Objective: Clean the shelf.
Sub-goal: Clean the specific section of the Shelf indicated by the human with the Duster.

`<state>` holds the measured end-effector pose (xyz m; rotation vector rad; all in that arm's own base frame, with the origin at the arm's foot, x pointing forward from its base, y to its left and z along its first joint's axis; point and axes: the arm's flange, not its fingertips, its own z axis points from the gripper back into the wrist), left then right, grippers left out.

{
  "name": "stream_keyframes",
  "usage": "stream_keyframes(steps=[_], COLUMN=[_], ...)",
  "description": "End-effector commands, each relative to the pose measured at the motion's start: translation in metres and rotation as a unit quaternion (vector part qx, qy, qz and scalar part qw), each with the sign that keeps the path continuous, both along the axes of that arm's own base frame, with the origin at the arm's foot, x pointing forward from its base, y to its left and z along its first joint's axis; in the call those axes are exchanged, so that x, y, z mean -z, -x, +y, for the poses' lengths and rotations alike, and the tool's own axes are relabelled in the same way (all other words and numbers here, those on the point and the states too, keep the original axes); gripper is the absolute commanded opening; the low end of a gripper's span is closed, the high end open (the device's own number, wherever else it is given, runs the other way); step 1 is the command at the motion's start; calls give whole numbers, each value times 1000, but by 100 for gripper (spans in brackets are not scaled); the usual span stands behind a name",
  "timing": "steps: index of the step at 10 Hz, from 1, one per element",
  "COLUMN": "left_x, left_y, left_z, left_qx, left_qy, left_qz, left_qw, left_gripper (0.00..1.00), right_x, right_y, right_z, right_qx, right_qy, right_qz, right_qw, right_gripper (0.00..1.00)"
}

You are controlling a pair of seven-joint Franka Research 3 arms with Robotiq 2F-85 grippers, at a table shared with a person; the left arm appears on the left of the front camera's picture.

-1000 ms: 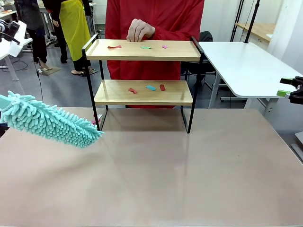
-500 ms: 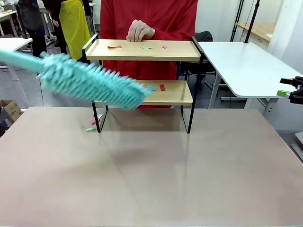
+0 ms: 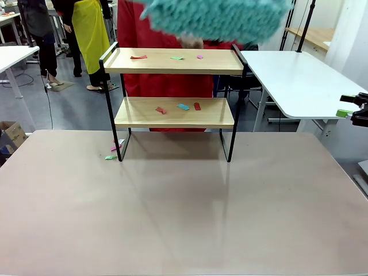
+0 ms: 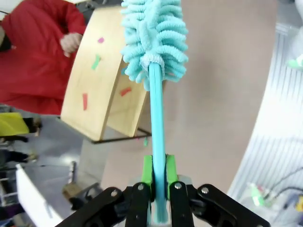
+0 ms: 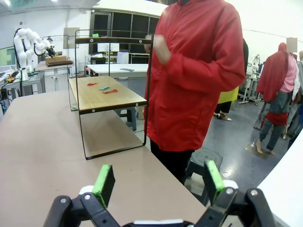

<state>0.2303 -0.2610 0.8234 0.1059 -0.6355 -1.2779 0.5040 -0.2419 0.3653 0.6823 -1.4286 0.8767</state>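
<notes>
The duster, clenched in the left tool, has swung up over the shelf lying beyond that tool.

Bright, even overhead light is seen, with a soft sheen on the tabletop. The teal duster is smeared by motion blur in the front view; straight edges are bowed in the wrist views.

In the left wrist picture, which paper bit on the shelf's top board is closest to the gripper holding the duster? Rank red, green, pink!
1. Red scrap, at the top board's end nearest the left gripper.
2. Green scrap, mid-board.
3. Pink scrap, far end, by the person's hand.
</notes>
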Motion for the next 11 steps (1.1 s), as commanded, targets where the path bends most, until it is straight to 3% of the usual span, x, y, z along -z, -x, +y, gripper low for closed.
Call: stream_keyframes(steps=[1, 4, 5, 7, 11], left_x=[-41, -66, -66, -63, -52], left_y=[-11, -19, -26, -32, -33], left_z=[-38, -70, -75, -84, -155], left_qx=[-45, -49, -81, -170, -339], left_qy=[32, 107, 135, 169, 175], left_qz=[24, 64, 96, 114, 107], left_qw=[998, 991, 983, 964, 918], left_gripper=[13, 13, 13, 13, 13], right_x=[-5, -5, -5, -5, -5], right_y=[-1, -1, -1, -1, -1], right_z=[2, 2, 2, 2, 2], right_qx=[1, 1, 1, 1, 1], right_qy=[5, 5, 5, 5, 5], right_qz=[10, 10, 10, 10, 10], right_qw=[1000, 1000, 1000, 1000, 1000], right_gripper=[100, 100, 100, 100, 100])
